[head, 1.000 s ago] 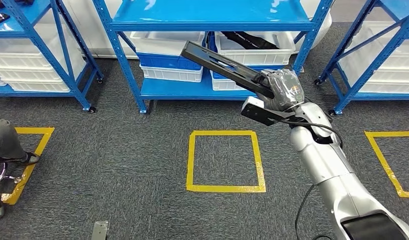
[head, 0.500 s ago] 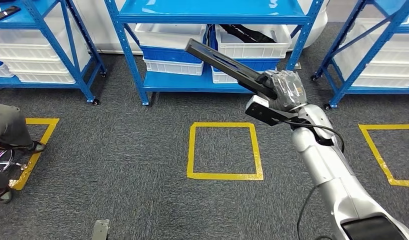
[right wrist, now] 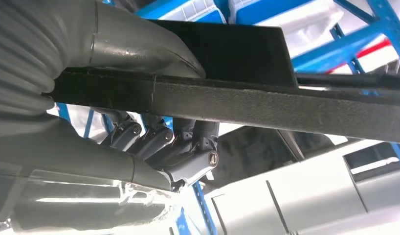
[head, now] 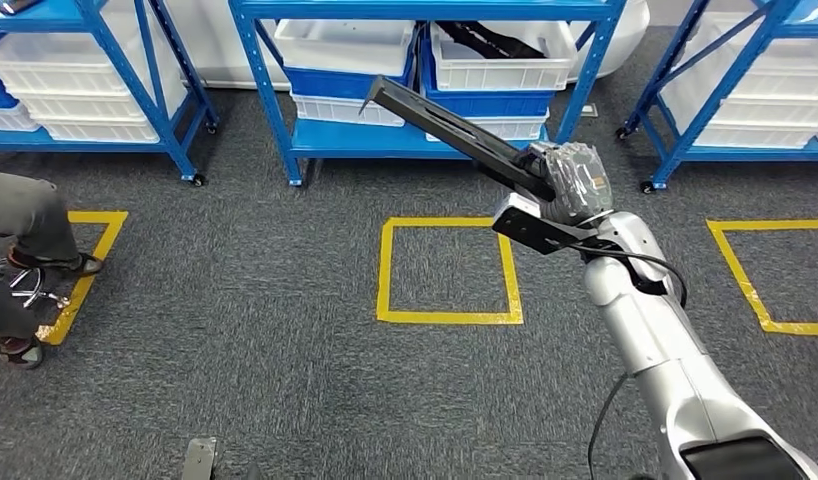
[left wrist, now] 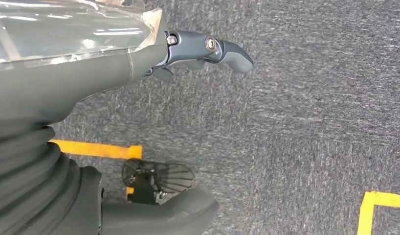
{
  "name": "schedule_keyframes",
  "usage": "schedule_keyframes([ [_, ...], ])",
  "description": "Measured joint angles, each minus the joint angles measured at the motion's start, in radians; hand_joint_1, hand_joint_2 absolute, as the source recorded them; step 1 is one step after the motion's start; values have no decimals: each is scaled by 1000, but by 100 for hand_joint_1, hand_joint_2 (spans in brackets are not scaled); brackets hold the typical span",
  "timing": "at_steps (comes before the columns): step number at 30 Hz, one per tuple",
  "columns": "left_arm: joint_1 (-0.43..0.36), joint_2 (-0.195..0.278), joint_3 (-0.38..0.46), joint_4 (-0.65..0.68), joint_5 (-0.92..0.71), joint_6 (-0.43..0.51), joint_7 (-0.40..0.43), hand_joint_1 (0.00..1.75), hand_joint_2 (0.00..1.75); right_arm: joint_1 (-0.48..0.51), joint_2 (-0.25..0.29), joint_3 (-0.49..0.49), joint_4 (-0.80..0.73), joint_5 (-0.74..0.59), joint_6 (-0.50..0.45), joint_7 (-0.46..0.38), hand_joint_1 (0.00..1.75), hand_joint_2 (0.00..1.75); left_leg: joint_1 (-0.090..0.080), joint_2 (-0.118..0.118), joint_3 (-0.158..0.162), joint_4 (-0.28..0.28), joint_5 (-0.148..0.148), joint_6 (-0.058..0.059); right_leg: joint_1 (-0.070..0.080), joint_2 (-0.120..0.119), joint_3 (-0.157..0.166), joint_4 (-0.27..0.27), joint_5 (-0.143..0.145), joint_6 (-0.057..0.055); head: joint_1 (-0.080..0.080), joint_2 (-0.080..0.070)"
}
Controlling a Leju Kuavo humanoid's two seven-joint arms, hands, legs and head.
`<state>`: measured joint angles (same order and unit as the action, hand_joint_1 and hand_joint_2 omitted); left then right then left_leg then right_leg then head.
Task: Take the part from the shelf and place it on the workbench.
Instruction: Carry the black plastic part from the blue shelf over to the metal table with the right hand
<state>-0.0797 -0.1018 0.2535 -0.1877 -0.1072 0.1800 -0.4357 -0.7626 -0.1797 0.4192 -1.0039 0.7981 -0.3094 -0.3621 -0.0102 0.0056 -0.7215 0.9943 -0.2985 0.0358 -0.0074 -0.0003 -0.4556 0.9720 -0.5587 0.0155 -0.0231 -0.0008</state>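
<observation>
My right hand (head: 575,180) grips one end of the long black part (head: 445,130), which slants up and to the left over the carpet toward the blue shelf (head: 425,152). In the right wrist view the fingers (right wrist: 188,142) wrap under the black bar (right wrist: 266,105) and the thumb lies over it. A similar black part (head: 490,40) lies in a white bin (head: 500,68) on the shelf. My left hand (left wrist: 66,98) hangs over the grey carpet with nothing in it, its fingers (left wrist: 208,49) apart from the thumb (left wrist: 159,215).
A yellow taped square (head: 447,270) marks the carpet in front of me, with others at the left (head: 95,260) and right (head: 765,270). More blue shelves with white bins stand on both sides. A person's legs (head: 25,230) and a stool base are at the left edge.
The whole picture has shifted: shelves and floor squares sit higher in view, so the camera has moved. My right hand still holds the black part the same way.
</observation>
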Motion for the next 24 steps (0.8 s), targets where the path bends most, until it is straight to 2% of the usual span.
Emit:
schedule_keyframes([
  [1, 2, 1, 1, 0, 0, 2, 0, 0, 175, 2, 1, 0, 0, 0, 0, -1, 175, 175, 3, -1, -5, 6, -7, -5, -4, -1, -2, 1, 8, -8, 0, 0],
  [2, 5, 1, 2, 0, 0, 4, 1, 0, 175, 4, 1, 1, 0, 2, 0, -1, 175, 175, 7, -2, -14, 27, -31, -10, -7, -3, -5, 3, 16, -17, 0, 0],
  [4, 10, 1, 6, 0, 0, 8, 3, 0, 175, 4, 3, 1, 0, 6, -1, -2, 175, 175, 13, -4, -49, 129, -115, -23, -8, -5, -13, 3, 32, -30, -1, 0],
  [5, 11, 1, 8, 0, 0, 9, 4, 0, 175, 3, 5, 1, 0, 8, -1, -2, 175, 175, 16, -4, -70, 199, -153, -29, -8, -5, -22, 5, 39, -32, -1, 0],
  [6, 11, 1, 9, 0, 0, 9, 5, 0, 175, 3, 7, 1, 0, 9, 0, -2, 175, 175, 18, -4, -86, 259, -177, -33, -8, -5, -30, 6, 45, -30, -1, 0],
  [7, 11, 1, 10, 0, 0, 9, 7, 0, 175, 4, 9, 1, 0, 11, 0, -3, 175, 175, 20, -4, -87, 290, -182, -35, -7, -5, -37, 8, 49, -29, -1, 0],
  [8, 12, 1, 11, 0, 0, 9, 8, 0, 175, 4, 10, 2, 0, 15, 0, -3, 175, 175, 22, -3, -68, 283, -172, -35, -8, -5, -42, 10, 52, -26, -1, 0],
  [9, 12, 1, 12, 0, 0, 9, 10, 0, 175, 4, 11, 2, 0, 22, -1, -3, 175, 175, 23, -3, -30, 236, -150, -34, -8, -6, -45, 11, 53, -24, -1, 0],
  [11, 11, 1, 14, 0, 0, 9, 11, 0, 175, 2, 12, 3, 0, 37, -3, -4, 175, 175, 20, 5, 61, 103, -123, -27, -5, -9, -49, 14, 54, -21, 0, 0],
  [12, 11, 1, 14, 0, 0, 8, 11, 0, 175, 0, 13, 4, 0, 42, -5, -4, 175, 175, 17, 9, 88, 58, -120, -22, -2, -12, -52, 15, 56, -19, 0, 0],
  [13, 10, 1, 14, 0, 0, 8, 11, 0, 175, -2, 14, 5, 0, 46, -6, -4, 175, 175, 13, 11, 100, 33, -125, -17, 1, -15, -56, 15, 57, -15, 0, 0],
  [15, 11, 0, 15, 0, 0, 8, 11, 0, 175, -5, 16, 8, 0, 53, -8, -4, 175, 175, 8, 6, 98, 22, -123, -6, 5, -21, -61, 14, 60, -4, 0, 0],
  [17, 11, -1, 15, 0, -1, 8, 11, 0, 175, -5, 16, 9, -2, 59, -8, -4, 175, 175, 11, -1, 99, 8, -115, 9, 6, -20, -75, 34, 45, 4, 1, 0],
  [18, 10, -1, 16, 0, -1, 8, 11, 0, 175, -6, 16, 10, -2, 61, -8, -3, 175, 175, 13, -5, 99, 1, -110, 17, 7, -17, -95, 74, 23, 3, 1, 0],
  [20, 10, -1, 17, 0, -1, 7, 12, 0, 175, -6, 15, 10, -2, 63, -8, -3, 175, 175, 13, -15, 94, -2, -103, 27, 3, -9, -160, 208, -35, -5, 2, 0],
  [21, 11, -1, 17, 0, -1, 7, 12, 0, 175, -4, 14, 10, -2, 64, -7, -2, 175, 175, 12, -22, 91, -1, -101, 28, 2, -7, -191, 271, -56, -5, 2, 0],
  [22, 11, -2, 18, 0, -2, 7, 13, 0, 175, -1, 14, 10, -2, 65, -7, 0, 175, 175, 12, -29, 88, -1, -99, 28, 0, -6, -208, 305, -62, -1, 1, 0],
  [23, 12, -2, 19, 0, -2, 7, 14, 0, 175, 2, 14, 10, -2, 66, -7, 1, 175, 175, 12, -38, 86, -1, -96, 27, 0, -4, -204, 297, -51, 7, 2, 0],
  [24, 12, -3, 19, 0, -2, 7, 14, 0, 175, 2, 13, 10, -2, 68, -7, 1, 175, 175, 12, -46, 85, 0, -94, 25, -2, -1, -181, 250, -26, 16, 2, 0],
])
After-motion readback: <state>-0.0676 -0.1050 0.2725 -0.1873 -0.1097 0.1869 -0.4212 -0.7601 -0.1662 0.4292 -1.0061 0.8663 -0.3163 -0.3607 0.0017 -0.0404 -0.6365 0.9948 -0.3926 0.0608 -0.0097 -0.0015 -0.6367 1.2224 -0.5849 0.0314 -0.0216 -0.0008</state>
